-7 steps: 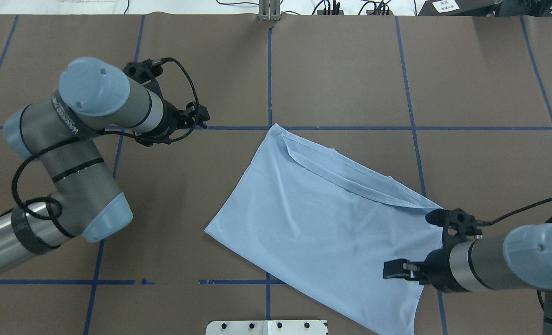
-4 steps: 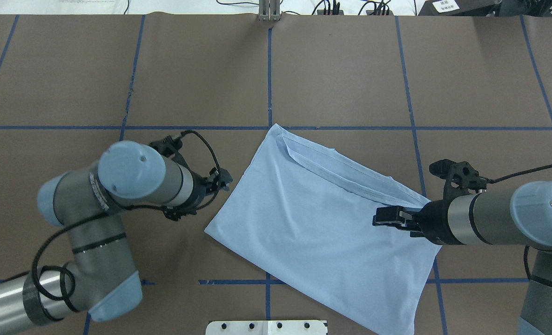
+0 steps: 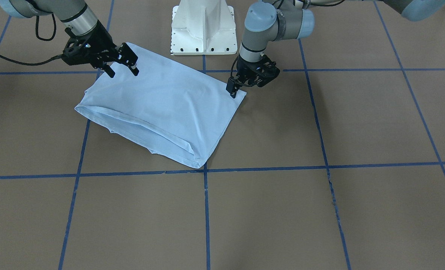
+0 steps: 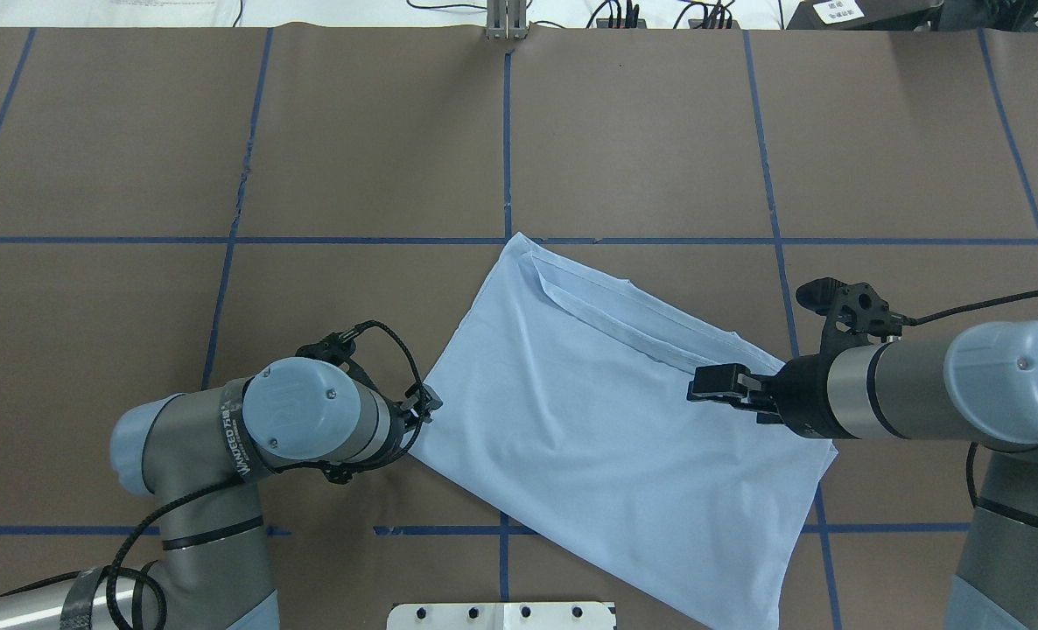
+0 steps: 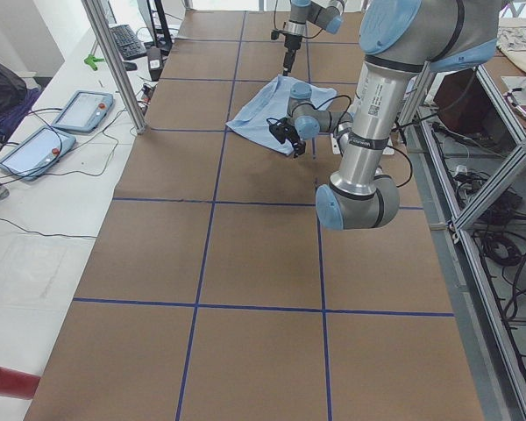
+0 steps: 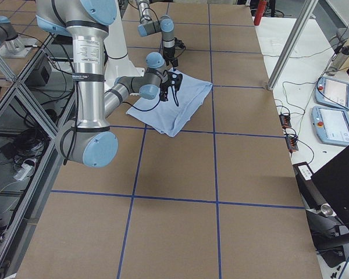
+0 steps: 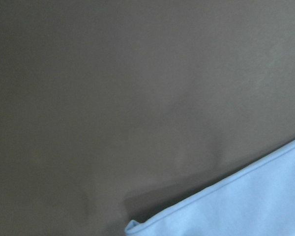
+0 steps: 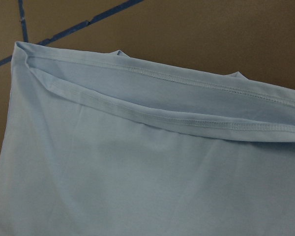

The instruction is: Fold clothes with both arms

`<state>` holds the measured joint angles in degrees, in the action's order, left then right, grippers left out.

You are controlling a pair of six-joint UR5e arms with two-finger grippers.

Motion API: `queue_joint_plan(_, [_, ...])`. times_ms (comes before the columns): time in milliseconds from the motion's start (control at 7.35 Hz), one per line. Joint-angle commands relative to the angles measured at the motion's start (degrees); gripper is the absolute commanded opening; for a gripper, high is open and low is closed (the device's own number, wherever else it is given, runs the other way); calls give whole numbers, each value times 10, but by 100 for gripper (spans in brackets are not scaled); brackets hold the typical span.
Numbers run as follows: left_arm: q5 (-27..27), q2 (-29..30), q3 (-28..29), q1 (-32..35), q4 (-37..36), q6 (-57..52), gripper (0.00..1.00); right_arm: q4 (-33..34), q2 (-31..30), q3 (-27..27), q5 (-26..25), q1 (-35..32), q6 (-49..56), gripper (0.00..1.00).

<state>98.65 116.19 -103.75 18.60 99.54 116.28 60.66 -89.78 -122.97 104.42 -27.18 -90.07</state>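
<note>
**Two grippers at one folded T-shirt**

Front-facing view: the light blue T-shirt (image 3: 162, 101) lies folded into a slanted rectangle on the brown table (image 3: 320, 217). It is just in front of the white pedestal base (image 3: 203, 30), with its hemmed edges toward the camera. The right gripper (image 3: 122, 71) hangs over the shirt's hemmed side, fingers spread apart and holding nothing. The left gripper (image 3: 232, 90) points down at the opposite near corner. Whether its fingers are parted or closed cannot be told.

Overhead view: the shirt lies near the table's centre, its far corner touching a blue tape line (image 4: 659, 241). The left gripper's tip meets the shirt's left edge.

Side views: detail is too small to judge.

Left wrist view: bare table and a shirt corner at the bottom; no fingers visible.

Right wrist view: stitched hems run across the frame.
</note>
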Motion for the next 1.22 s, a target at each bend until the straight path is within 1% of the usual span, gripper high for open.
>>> queue_joint_plan(0, [-1,0,5,1,-2,0,83,0,0,1,0,-2,0,100])
queue_joint_plan(136, [-2,0,7,0,-2,0,72,0,0,3,0,-3,0,100])
queue_joint_plan(272, [-2,1,6,0,-2,0,35,0,0,4,0,-5,1,100])
queue_joint_plan(408, [-2,1,5,0,-2,0,4,0,0,5,1,-6,1,100])
queue_joint_plan(544, [-2,2,5,0,-2,-7,0,0,0,5,1,-7,1,100])
queue_joint_plan(816, [0,2,-2,6,-3,-10,0,0,0,5,1,-12,2,100])
queue_joint_plan(1088, [1,5,3,62,-4,-71,0,0,0,5,1,-12,2,100])
